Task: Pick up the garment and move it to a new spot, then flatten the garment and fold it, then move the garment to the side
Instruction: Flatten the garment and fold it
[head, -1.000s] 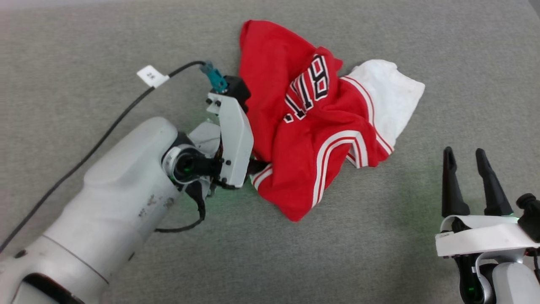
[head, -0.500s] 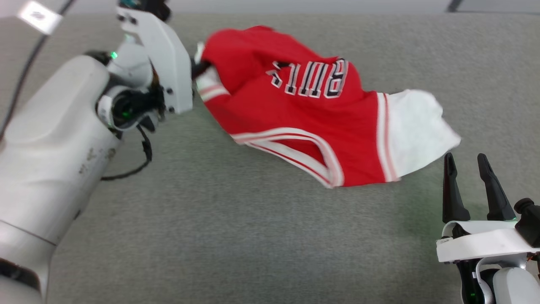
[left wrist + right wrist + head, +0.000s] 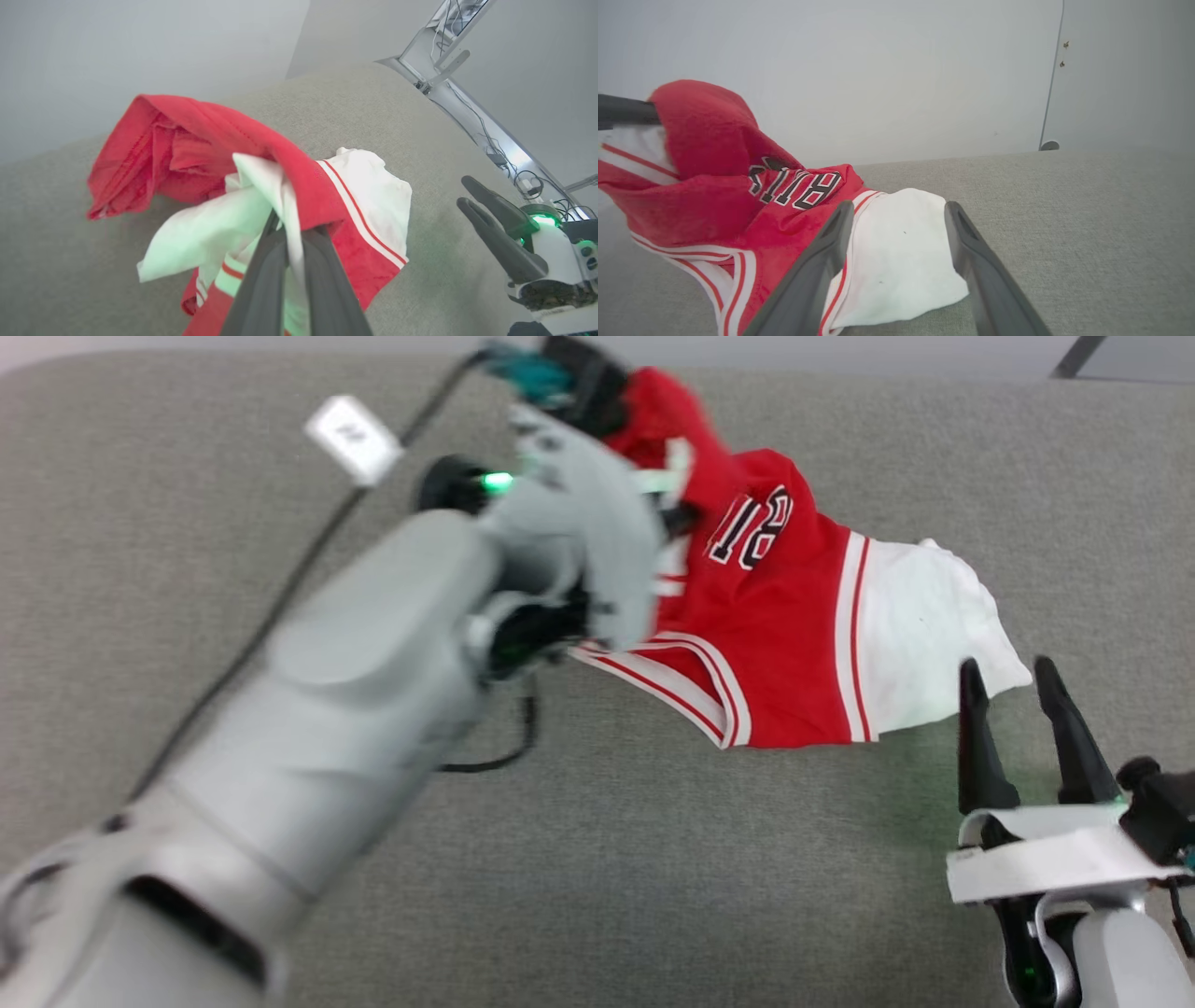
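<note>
The garment (image 3: 784, 616) is a red jersey with white sleeves, striped trim and black lettering. One end hangs lifted off the grey surface while its white sleeve (image 3: 924, 635) trails on the cloth. My left gripper (image 3: 292, 228) is shut on a bunch of the garment's (image 3: 299, 172) red and white fabric; in the head view the gripper's dark fingertips show at the cloth just right of the blurred wrist. My right gripper (image 3: 1004, 677) stands open at the lower right, just short of the white sleeve's edge, and its own view shows the garment (image 3: 738, 205) with the sleeve lying beyond the spread fingers.
A grey fabric surface (image 3: 653, 877) spreads under everything. A black cable with a white tag (image 3: 350, 437) runs from my left wrist. A metal frame with wires (image 3: 472, 112) stands beyond the surface's edge.
My left gripper has swung right and upward with the garment still pinched, bunching it toward the middle. The lettering now shows partly folded. My right gripper has barely moved.
</note>
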